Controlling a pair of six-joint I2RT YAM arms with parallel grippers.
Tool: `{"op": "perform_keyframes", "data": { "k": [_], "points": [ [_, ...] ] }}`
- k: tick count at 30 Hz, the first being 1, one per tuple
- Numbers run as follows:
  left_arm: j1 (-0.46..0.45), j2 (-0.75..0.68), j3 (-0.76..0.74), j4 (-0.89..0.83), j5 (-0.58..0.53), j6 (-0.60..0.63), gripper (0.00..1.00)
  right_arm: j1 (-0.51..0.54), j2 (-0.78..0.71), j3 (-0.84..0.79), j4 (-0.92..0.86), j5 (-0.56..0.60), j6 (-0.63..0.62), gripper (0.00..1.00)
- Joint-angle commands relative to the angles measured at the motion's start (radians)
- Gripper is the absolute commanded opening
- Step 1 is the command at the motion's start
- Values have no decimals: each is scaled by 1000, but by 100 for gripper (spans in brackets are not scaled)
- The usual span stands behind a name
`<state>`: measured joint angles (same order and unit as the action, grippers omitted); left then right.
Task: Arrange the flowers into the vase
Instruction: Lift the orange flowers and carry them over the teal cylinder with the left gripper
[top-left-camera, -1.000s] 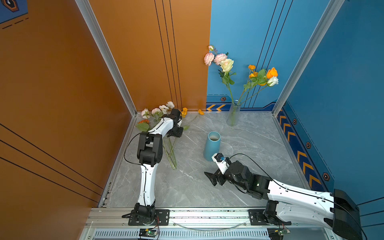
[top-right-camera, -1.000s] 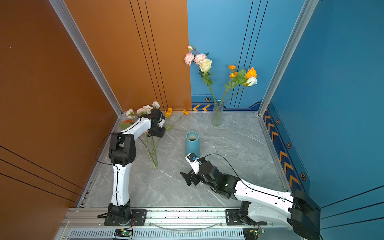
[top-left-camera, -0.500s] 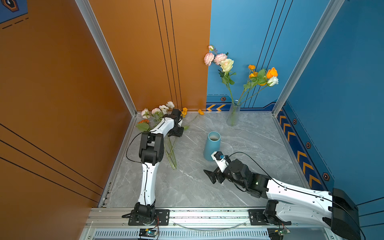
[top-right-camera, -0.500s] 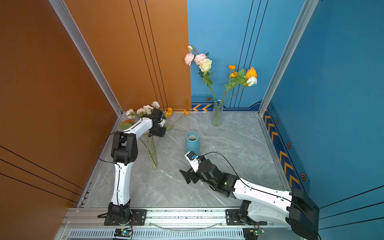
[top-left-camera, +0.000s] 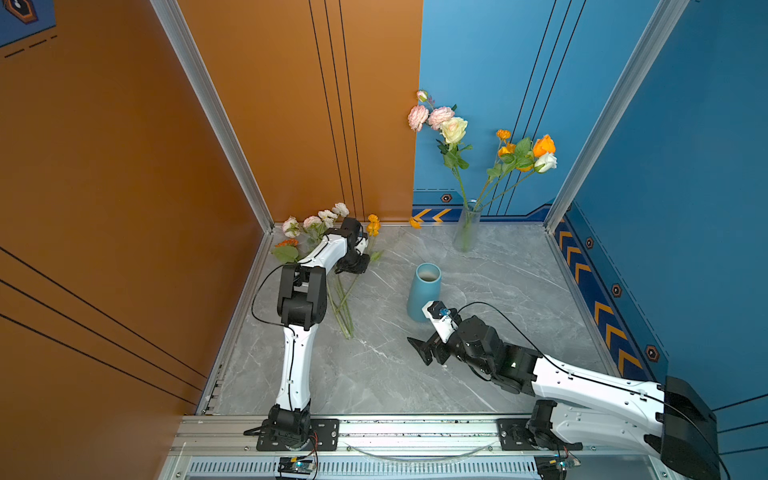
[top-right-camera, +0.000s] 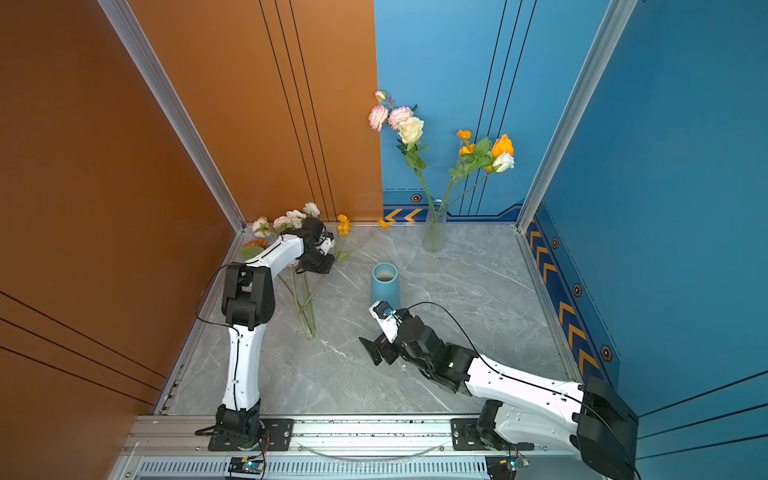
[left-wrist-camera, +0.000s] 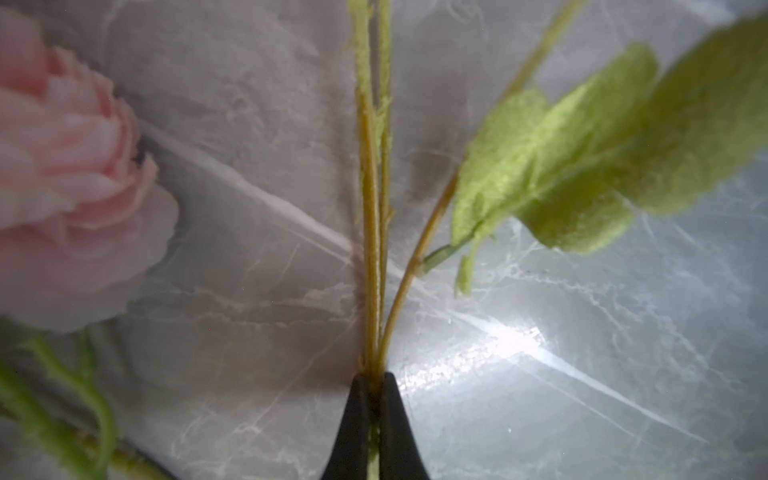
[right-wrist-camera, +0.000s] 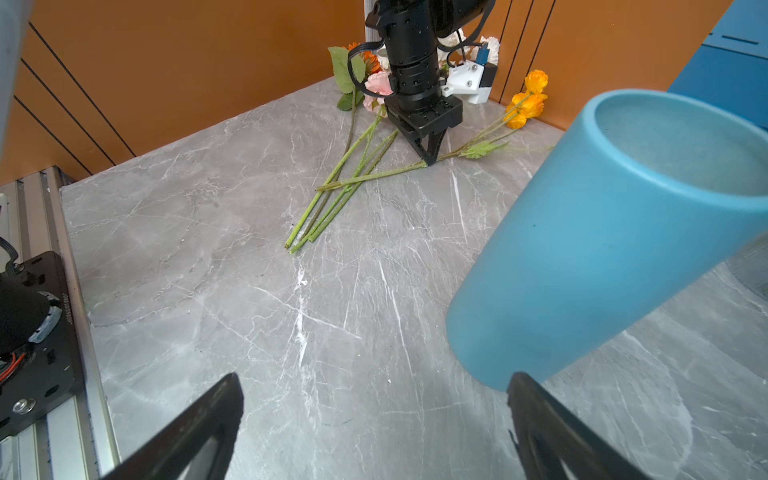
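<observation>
Left end effector (top-left-camera: 353, 266) is at the far-left corner of the surface (top-left-camera: 498, 332) in both top views, down over the loose flowers (top-left-camera: 343, 307). Its own body hides the grip from above. The flowers lie flat, stems fanned toward the near edge, heads by the orange wall (top-left-camera: 291, 124). The blue vase (top-left-camera: 422, 295) is upright mid-surface, well apart from the flowers. The right end effector (top-left-camera: 424, 347) is held well above the surface, just on the near side of the blue vase, fingers spread. A glass vase (top-left-camera: 465, 232) at the back wall holds more stems, with pink, cream and orange heads up high.

Left wrist: the left end effector (left-wrist-camera: 374, 376) is closed, black tips pinched on a thin stem (left-wrist-camera: 370, 249) that splits into branches just past the tips. One branch carries a leaf (left-wrist-camera: 561, 166). A pink bloom (left-wrist-camera: 62, 187) is close by and blurred. Grey marbled surface (left-wrist-camera: 582, 374) lies underneath.

Right wrist: the right end effector (right-wrist-camera: 374, 415) is open wide, with only bare surface (right-wrist-camera: 249, 311) between the fingers. The blue vase (right-wrist-camera: 602, 249) is just beside one fingertip; touching or not, cannot tell. Across the surface, the left end effector (right-wrist-camera: 430, 158) has its tips down at the surface, clamped on the stem (right-wrist-camera: 382, 172) with orange blooms (right-wrist-camera: 528, 99). That stem lies crosswise over the other flowers (right-wrist-camera: 332, 208).
</observation>
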<state>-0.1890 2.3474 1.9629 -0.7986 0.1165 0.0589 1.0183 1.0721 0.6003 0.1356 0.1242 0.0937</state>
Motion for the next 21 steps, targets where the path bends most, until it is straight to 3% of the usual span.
{"op": "perform_keyframes", "data": {
  "k": [1, 10, 16, 21],
  "points": [
    [-6, -77, -8, -40, 25, -2, 0, -9, -16, 18, 5, -14, -13, 100],
    [-17, -322, -127, -34, -51, -125, 0, -25, -89, -4, -39, 10, -30, 100],
    [-70, -601, -272, 29, -67, -190, 0, -157, -144, 10, -122, -61, -64, 100],
    [-152, -859, -428, 207, -58, -235, 0, -290, -193, 23, -151, -166, -72, 100]
  ]
}}
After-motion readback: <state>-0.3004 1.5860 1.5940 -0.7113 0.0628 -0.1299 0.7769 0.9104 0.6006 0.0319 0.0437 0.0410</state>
